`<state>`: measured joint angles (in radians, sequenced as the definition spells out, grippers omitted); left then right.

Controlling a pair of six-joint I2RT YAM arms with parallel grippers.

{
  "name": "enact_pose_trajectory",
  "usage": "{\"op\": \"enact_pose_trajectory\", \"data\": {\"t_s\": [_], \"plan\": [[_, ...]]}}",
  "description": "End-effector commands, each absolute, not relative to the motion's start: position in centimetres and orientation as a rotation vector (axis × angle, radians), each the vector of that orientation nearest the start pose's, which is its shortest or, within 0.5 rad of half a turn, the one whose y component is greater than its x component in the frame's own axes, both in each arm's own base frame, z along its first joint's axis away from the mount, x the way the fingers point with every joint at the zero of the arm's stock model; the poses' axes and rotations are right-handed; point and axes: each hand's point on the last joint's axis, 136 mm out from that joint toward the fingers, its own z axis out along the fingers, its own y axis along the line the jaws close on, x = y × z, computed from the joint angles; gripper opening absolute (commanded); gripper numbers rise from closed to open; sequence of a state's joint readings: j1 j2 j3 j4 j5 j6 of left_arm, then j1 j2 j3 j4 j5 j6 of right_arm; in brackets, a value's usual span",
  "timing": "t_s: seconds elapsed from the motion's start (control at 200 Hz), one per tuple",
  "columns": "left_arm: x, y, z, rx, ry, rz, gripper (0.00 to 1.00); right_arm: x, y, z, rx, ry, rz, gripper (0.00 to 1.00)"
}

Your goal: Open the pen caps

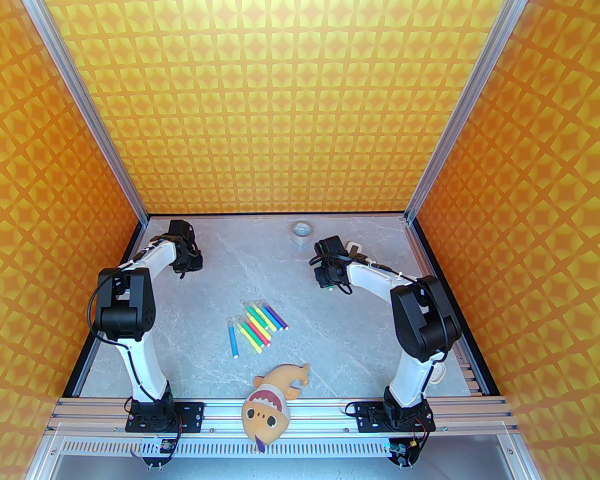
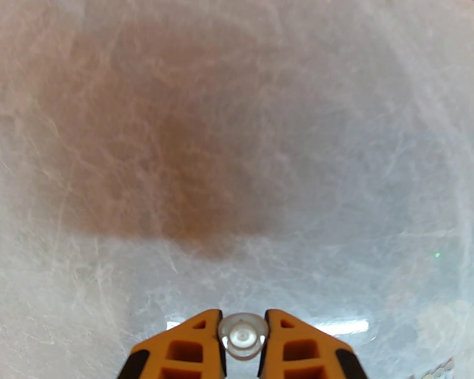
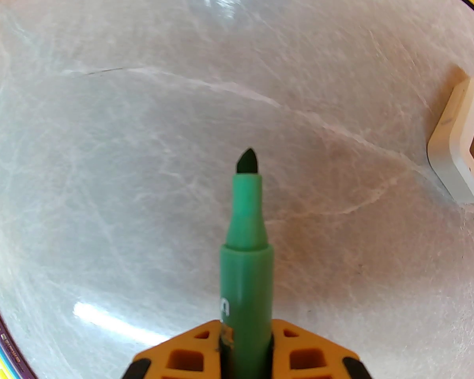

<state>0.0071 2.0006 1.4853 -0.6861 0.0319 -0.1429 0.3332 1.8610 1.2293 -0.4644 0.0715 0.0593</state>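
Right wrist shows us the right hand (image 3: 245, 325) gripping the green marker (image 3: 247, 274), bare tip ahead; the left hand (image 2: 243, 319), well apart, pinches a cap (image 2: 243, 337).

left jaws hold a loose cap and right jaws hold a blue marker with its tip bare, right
Wrong colour: the marker in the right jaws is green, not blue, as the right wrist view shows. Its tip is bare, and the left jaws do hold a loose cap.

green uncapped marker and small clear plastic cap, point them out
green uncapped marker (image 3: 245, 278), right wrist view, middle of its barrel
small translucent whitish pen cap (image 2: 243, 336), left wrist view, centre of its round end
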Motion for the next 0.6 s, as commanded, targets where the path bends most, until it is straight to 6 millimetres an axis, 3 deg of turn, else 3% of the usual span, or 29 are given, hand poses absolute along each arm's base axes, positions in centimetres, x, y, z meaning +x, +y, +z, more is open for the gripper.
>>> {"op": "enact_pose_trajectory", "data": {"t_s": [0.0,0.595], "plan": [[46.8,0.8,6.2,-0.176,2.782,-0.040,0.00,42.1,12.8,4.4,-0.312,2.699,0.037,0.00],[47.7,2.3,3.0,-0.189,2.853,-0.018,0.06,42.7,12.5,2.5,-0.292,2.794,0.071,0.07]]}}
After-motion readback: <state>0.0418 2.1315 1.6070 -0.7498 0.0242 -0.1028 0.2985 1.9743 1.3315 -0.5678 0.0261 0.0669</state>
